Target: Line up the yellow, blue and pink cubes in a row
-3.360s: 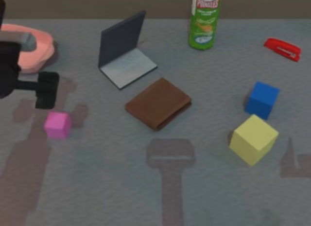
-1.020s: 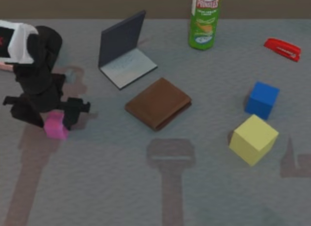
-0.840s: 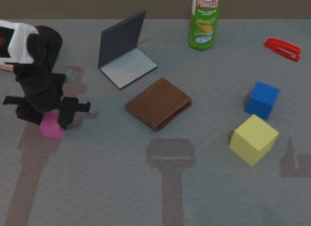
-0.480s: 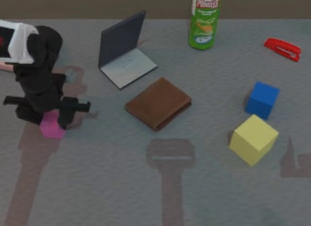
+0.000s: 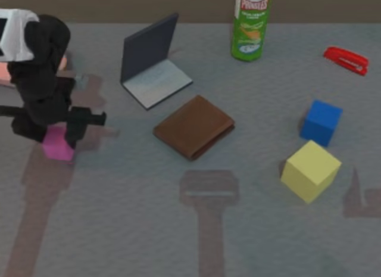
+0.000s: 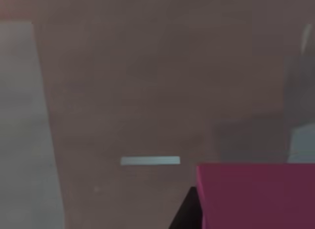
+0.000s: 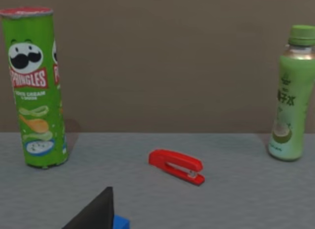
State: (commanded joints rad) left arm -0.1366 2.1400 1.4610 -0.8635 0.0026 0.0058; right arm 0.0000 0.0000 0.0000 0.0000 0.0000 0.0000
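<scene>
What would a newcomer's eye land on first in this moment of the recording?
Most likely the black left gripper at the table's left side, closed around the small pink cube. Next, the yellow cube and blue cube sitting close together at the right, untouched. Between them lie a brown wallet and an open laptop, with a green Pringles can at the back; the right arm is out of the top view.

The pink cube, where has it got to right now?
In the top view the pink cube sits at the table's far left, under the left gripper, whose jaws straddle it, well left of the brown wallet.
</scene>
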